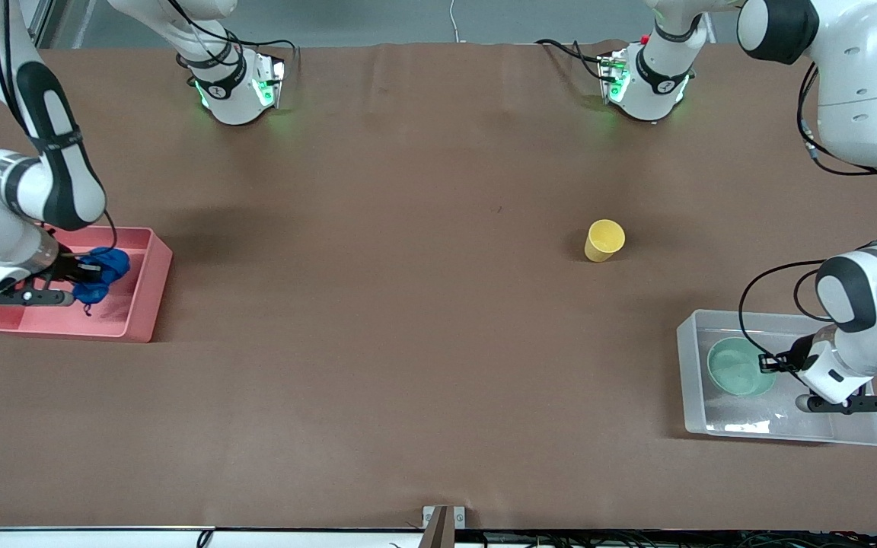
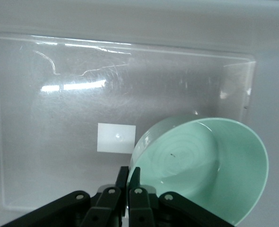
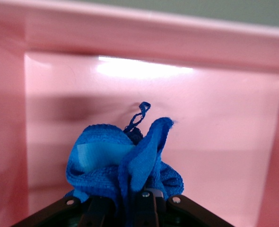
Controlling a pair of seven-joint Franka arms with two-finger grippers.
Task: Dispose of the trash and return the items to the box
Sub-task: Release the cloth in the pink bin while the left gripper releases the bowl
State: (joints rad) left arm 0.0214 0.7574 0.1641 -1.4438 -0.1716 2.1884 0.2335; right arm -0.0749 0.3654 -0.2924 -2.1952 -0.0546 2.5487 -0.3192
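1. My right hand [image 1: 65, 275] is opening to let go of the crumpled bright blue cloth wad [image 1: 102, 275], which hangs over the pink rectangular plastic tub [image 1: 148, 293] at the right arm's end of the table [image 1: 408, 342].
2. In the right wrist view my right hand [image 3: 125, 205] has the blue wad [image 3: 123, 165] between opening fingers, a loose thread loop poking up from the folds, with the pink tub's floor [image 3: 215, 137] below.
3. My left hand [image 1: 777, 364] is closed on the rim of the shallow mint-green round bowl [image 1: 735, 367], which sits tilted inside the clear rectangular plastic tub [image 1: 693, 380] at the left arm's end of the table.
4. In the left wrist view my left hand [image 2: 128, 187] has its fingers drawn together on the edge of the mint-green bowl [image 2: 201, 165]; the bowl tips up on its side over the clear tub's bottom [image 2: 59, 118], beside the small white square label [image 2: 116, 137].
5. I cannot tell whether the bowl touches the tub's bottom.
6. The small yellow plastic cup [image 1: 604, 240] stands on the brown table, well apart from both tubs, nearer to the left arm's end and farther from the front camera than the clear tub.
7. Neither hand is near the cup.
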